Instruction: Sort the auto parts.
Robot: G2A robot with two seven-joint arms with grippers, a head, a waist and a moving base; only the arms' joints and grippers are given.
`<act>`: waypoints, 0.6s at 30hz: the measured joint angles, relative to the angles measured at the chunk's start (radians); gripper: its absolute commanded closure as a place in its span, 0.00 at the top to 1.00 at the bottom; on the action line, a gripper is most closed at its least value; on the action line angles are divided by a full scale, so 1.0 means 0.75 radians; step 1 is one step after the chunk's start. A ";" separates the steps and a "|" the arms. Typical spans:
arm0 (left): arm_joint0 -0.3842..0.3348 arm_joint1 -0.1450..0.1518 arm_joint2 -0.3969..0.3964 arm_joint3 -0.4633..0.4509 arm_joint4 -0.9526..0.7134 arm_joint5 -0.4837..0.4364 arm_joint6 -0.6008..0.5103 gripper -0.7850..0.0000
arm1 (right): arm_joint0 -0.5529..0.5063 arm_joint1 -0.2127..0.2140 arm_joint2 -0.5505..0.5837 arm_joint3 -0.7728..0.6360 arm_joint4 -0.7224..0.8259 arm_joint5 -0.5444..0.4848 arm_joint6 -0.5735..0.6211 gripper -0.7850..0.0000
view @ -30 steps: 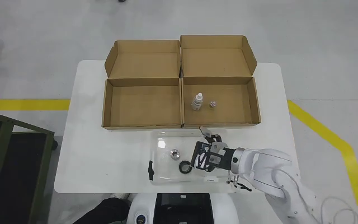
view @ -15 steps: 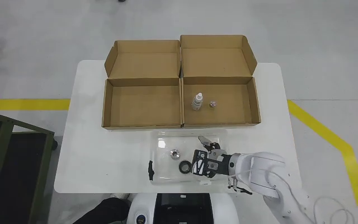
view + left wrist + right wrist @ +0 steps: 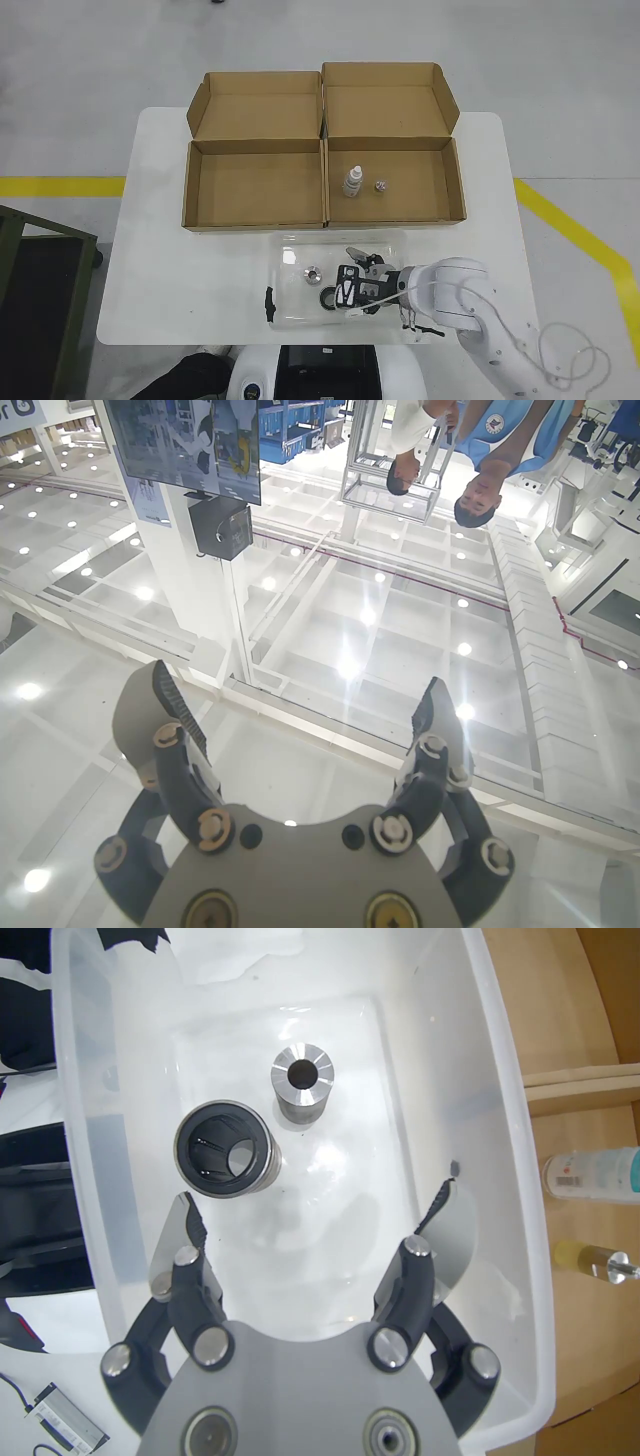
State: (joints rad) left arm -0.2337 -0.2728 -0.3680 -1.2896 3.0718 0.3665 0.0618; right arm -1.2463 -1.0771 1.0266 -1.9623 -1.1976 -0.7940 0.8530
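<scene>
I'm seeing the left end effector (image 3: 296, 680) hanging spread wide, gripping nothing. In the clear bin (image 3: 300, 310) on the counter (image 3: 180, 280), the steel sleeve (image 3: 311, 272) is standing just left of the black bearing (image 3: 330, 297). The right end effector (image 3: 346, 280) is hovering beside that bearing, fingers spread, holding nothing.

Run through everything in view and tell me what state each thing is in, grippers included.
Left cardboard box: lid open.
Right cardboard box: lid open, bottle and small metal part inside.
Bottle: standing upright.
Clear bin: uncovered, two parts inside.
Black bearing: standing on end.
Steel sleeve: standing on end.
Right gripper: jaws open, holding nothing, over the bin.
Left gripper: jaws open, holding nothing.
</scene>
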 measured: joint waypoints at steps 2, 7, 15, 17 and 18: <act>0.000 0.000 0.000 0.000 0.000 0.000 0.000 1.00 | 0.020 -0.003 -0.023 0.025 0.008 0.001 0.008 0.93; 0.000 0.000 0.000 0.000 0.000 0.000 0.000 1.00 | 0.056 -0.010 -0.082 0.069 0.021 0.002 0.015 0.93; 0.000 0.000 0.000 0.000 0.000 0.000 0.000 1.00 | 0.083 -0.022 -0.175 0.091 0.012 0.013 -0.001 0.91; 0.000 0.000 0.000 0.000 0.000 0.000 0.000 1.00 | 0.089 -0.025 -0.197 0.088 0.005 0.017 -0.005 0.90; 0.000 0.000 0.000 0.000 0.000 0.000 0.000 1.00 | 0.092 -0.026 -0.206 0.086 0.002 0.018 -0.007 0.89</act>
State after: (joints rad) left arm -0.2337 -0.2728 -0.3680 -1.2896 3.0718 0.3665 0.0618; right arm -1.1772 -1.0964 0.8722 -1.8981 -1.1959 -0.7808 0.8478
